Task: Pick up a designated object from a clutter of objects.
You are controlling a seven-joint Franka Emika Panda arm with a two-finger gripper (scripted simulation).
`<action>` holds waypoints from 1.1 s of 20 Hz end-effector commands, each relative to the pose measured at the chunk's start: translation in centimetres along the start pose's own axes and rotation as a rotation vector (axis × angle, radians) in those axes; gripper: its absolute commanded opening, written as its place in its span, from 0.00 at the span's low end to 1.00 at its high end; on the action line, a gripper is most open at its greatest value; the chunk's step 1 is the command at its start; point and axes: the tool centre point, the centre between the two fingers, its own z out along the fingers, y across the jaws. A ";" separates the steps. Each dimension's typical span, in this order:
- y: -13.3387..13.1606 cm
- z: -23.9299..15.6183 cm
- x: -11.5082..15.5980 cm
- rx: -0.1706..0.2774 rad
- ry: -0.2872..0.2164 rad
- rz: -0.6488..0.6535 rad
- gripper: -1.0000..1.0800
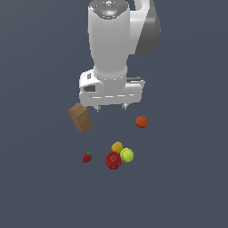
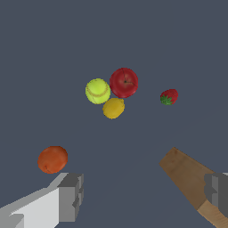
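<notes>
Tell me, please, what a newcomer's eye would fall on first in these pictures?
The big white robot arm fills the top of the exterior view, its open gripper hanging above the floor and holding nothing. Below it, a tight bright cluster draws the eye: the dark-red apple pressed against a yellow-green tennis ball and a lemon. A tilted brown wooden block sits toward the exterior view's left.

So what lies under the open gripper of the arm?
Under the open gripper shows only bare dark floor. The brown wooden block and round orange fruit lie beside. Nothing is covered.

Plain dark slate-blue floor (image 1: pixel 35 187)
</notes>
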 end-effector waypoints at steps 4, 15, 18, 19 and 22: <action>0.2 2.4 2.6 -0.008 0.004 -0.098 0.96; 0.6 10.5 8.9 -0.017 0.018 -0.370 0.96; 0.6 12.7 10.1 -0.016 0.022 -0.433 0.96; 0.6 13.3 10.5 -0.016 0.023 -0.452 0.96; 0.6 15.0 11.3 -0.014 0.027 -0.499 0.96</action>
